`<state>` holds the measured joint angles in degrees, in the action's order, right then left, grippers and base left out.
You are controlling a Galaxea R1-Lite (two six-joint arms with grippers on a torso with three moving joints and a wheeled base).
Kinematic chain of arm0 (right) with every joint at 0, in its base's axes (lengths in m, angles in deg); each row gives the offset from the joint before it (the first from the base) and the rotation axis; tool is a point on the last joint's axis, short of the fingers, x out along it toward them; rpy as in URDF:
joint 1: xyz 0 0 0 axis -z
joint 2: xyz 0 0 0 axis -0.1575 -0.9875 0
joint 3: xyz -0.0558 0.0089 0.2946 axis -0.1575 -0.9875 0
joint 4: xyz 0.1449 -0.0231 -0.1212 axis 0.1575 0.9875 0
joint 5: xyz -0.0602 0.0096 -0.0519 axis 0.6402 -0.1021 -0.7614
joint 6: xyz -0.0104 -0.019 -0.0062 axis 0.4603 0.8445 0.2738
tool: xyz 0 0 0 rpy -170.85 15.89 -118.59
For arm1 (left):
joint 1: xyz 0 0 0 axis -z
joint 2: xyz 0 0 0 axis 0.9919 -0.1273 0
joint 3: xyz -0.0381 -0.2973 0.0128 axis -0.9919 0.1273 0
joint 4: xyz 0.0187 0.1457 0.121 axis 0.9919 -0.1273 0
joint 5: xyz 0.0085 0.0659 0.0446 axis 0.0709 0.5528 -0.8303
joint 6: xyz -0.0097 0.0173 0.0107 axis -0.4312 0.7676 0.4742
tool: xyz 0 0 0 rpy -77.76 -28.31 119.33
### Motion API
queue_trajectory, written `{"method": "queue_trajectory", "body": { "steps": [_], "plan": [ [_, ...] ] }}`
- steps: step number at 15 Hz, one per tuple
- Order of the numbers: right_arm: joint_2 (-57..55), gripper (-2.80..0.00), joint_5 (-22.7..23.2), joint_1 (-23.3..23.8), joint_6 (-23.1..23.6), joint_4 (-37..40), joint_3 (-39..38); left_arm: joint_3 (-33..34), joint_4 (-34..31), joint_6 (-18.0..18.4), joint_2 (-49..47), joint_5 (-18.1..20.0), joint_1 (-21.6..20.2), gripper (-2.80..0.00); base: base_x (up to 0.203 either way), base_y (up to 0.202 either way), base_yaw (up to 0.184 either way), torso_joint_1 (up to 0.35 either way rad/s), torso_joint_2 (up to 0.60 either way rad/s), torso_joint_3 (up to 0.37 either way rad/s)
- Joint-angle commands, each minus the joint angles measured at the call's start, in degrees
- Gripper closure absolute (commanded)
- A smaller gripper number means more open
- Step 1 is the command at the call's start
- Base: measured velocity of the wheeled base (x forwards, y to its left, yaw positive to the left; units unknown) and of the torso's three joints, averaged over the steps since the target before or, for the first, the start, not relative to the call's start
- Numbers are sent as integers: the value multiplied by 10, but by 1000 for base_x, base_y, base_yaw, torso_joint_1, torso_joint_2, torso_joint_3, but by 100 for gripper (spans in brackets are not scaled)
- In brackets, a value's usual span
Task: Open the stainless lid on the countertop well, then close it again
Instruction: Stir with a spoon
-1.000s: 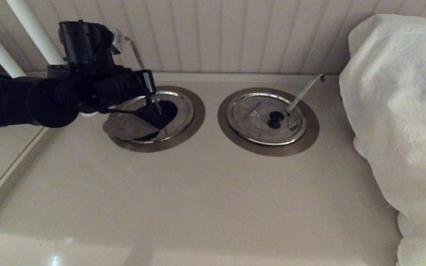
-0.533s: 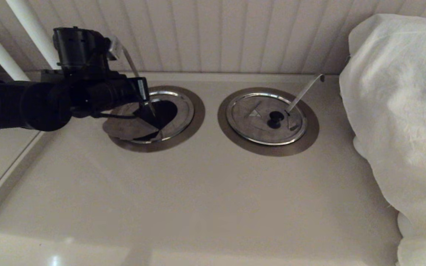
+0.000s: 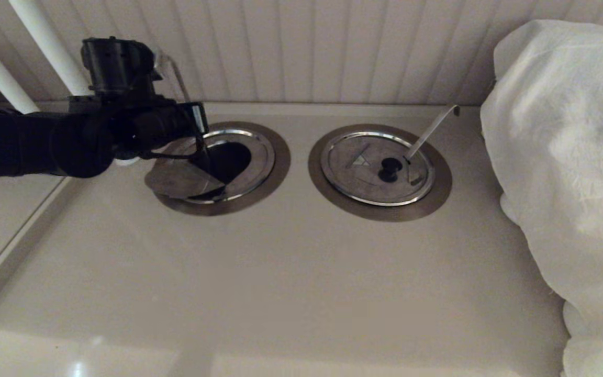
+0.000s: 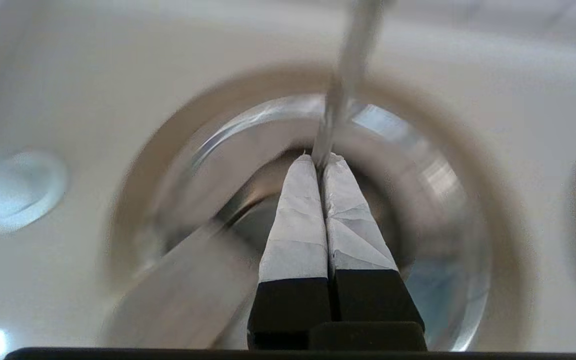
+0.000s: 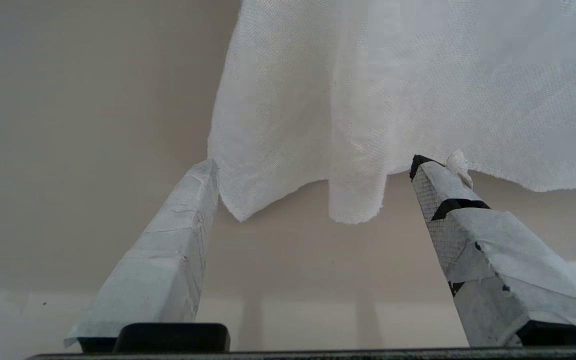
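The countertop well [image 3: 228,157] on the left stands open and dark inside its brushed collar ring [image 3: 275,173]. The stainless lid [image 3: 181,180] has its flap folded back, tilted over the well's front-left side; its knob is hidden. In the left wrist view the flap [image 4: 183,295] shows blurred. My left gripper [image 3: 204,151] hangs over the opening, shut, with its taped fingers [image 4: 293,225] pressed together. The straight utensil handle [image 4: 343,75] rises just past the tips; whether it touches them I cannot tell. My right gripper [image 5: 315,160] is open, out of the head view.
The twin well's lid [image 3: 377,167] lies closed on the right, with a black knob [image 3: 389,168] and a slanted hook-tipped handle [image 3: 432,128]. A white cloth [image 3: 568,157] covers a bulky shape at the right edge. White pipes [image 3: 45,42] stand back left.
My left gripper has drifted left over the open well, and the straight handle has swung left with it. The folded-back flap has stayed put.
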<state>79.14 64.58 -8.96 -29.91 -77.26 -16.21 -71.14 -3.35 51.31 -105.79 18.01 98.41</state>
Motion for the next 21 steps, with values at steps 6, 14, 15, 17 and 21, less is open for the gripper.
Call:
{"method": "queue_trajectory", "body": {
  "steps": [6,14,15,17,21],
  "plan": [
    [1,-280,-1,0,0,0,-1,-16,36,-13,-39,-2,51,0,0,0,0,0,0,0],
    [1,-280,-1,0,0,0,-1,55,26,-11,26,2,50,0,0,0,0,0,0,0],
    [1,-280,-1,0,0,0,-1,56,12,-11,29,2,45,0,0,0,0,0,0,0],
    [1,-280,0,0,0,0,-1,55,-7,-7,30,2,31,0,0,0,0,0,0,0],
    [1,-280,-1,0,0,0,-1,47,-2,11,10,-3,19,0,0,0,0,0,0,0]
  ]
}}
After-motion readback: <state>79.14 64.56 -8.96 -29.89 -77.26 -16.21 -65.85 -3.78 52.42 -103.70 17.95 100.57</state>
